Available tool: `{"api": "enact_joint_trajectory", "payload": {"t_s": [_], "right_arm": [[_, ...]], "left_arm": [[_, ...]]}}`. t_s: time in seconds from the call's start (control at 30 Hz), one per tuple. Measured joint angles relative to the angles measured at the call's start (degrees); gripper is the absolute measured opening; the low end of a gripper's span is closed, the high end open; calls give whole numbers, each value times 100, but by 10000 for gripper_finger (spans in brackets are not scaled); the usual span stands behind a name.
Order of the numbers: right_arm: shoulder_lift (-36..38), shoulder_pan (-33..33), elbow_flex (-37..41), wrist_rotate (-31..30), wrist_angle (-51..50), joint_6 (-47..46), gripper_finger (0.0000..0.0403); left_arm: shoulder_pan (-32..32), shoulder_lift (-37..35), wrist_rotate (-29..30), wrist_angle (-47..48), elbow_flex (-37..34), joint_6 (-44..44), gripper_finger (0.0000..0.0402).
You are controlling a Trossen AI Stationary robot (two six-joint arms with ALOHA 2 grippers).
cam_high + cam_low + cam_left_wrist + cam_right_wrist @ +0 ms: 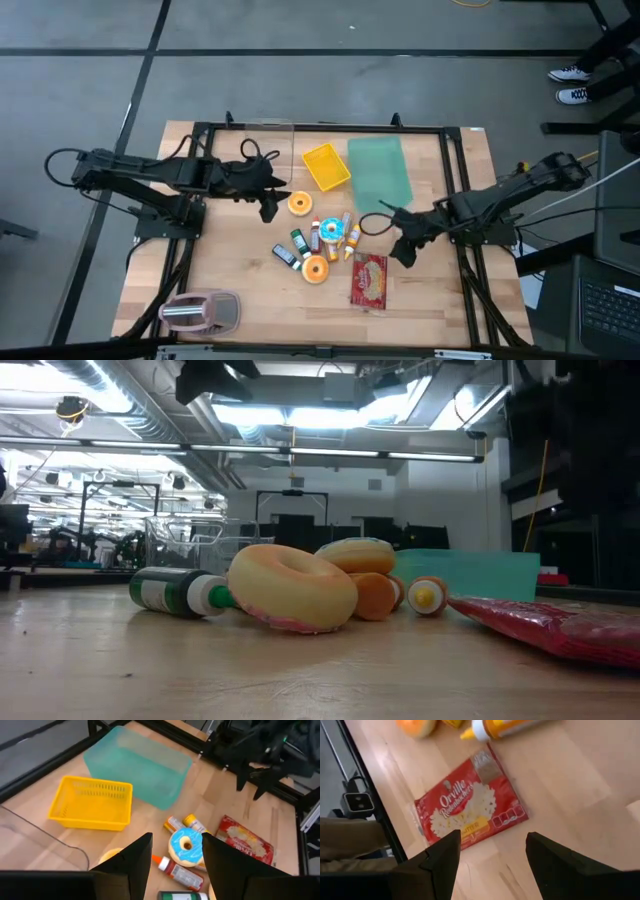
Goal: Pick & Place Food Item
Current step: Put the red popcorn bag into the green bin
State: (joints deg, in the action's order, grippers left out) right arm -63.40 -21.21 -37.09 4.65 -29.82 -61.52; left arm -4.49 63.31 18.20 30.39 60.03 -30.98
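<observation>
The right end effector (407,252), released and empty, hangs just above the red popcorn packet (470,805) lying flat on the counter (230,270). Descend squarely and pinch one edge (flat packets slip). The left end effector (268,207), also released, hovers beside the orange doughnut (299,204).

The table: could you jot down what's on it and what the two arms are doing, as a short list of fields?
Surface: wooden table
Containers: yellow basket; green bin
Food pile: blue-iced donut, orange donut, sauce bottles
Packet: red popcorn bag, flat, beside the pile
Appliance: toaster, near corner
Left gripper: open, holding nothing, above pile's edge
Right gripper: open, holding nothing, by the popcorn bag
</observation>
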Motion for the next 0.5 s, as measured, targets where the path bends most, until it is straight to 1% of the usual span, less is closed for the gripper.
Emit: {"api": "enact_joint_trajectory", "payload": {"t_s": [0.17, 0.27, 0.4, 0.5], "right_arm": [[0, -24, 570, 56, 617, -390, 223], [0, -26, 689, 33, 672, -465, 223], [2, -26, 834, -174, 695, -710, 223], [2, -28, 1065, -211, 938, -983, 223]], "left_arm": [[2, 0, 21, -236, 2, 2, 169], [13, 0, 29, -290, 2, 0, 169], [13, 0, 32, -284, 2, -50, 169], [13, 0, 33, -282, 2, -70, 169]]}}
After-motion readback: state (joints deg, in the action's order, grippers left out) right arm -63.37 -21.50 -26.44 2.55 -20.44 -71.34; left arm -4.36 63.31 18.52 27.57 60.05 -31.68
